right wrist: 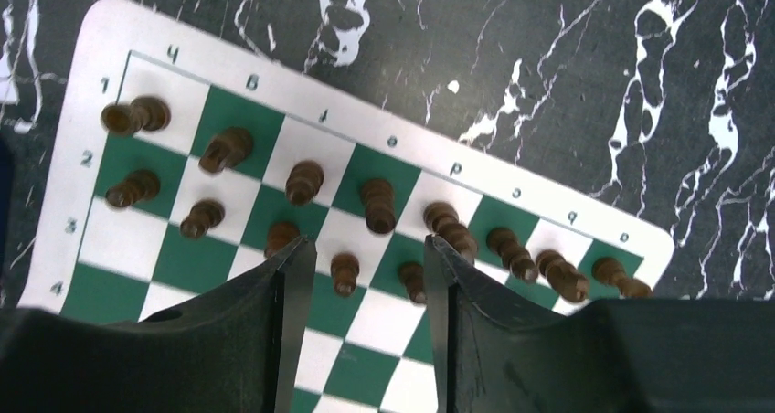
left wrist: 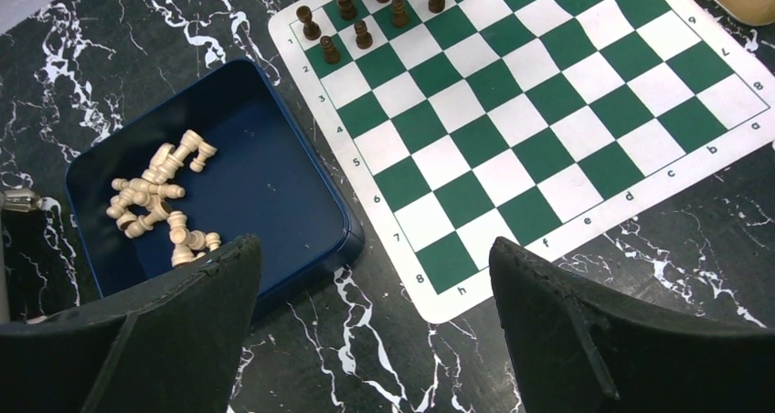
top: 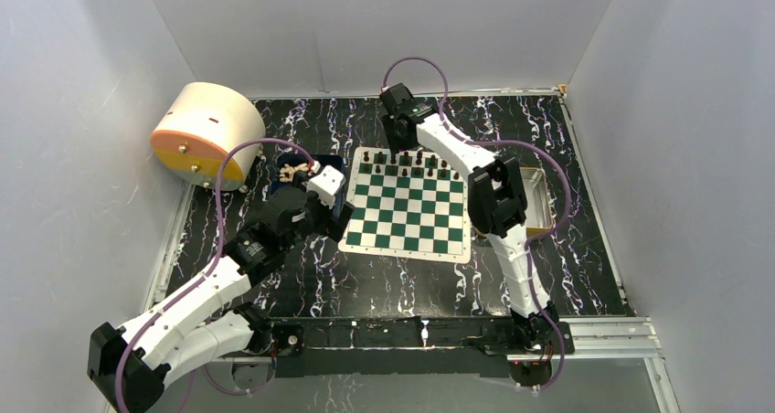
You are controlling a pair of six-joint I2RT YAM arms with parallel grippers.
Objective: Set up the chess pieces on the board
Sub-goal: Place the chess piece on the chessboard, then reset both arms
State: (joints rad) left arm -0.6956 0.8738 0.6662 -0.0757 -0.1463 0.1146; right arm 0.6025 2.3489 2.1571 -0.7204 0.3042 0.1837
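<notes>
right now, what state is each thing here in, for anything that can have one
dark chess pieces: standing upright on the board's two end rows
board: laid flat, the other rows bare
blue tray: no lid, holding pieces in one corner
cream pieces: lying tumbled in a heap in the tray
left pincer: wide open, empty, above the tray's edge
right pincer: open, jaws above the board's back edge, not gripping anything

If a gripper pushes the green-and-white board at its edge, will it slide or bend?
The board looks like a thin flat mat, so it probably slides or wrinkles. The slim dark pieces standing on it would likely topple.
</notes>
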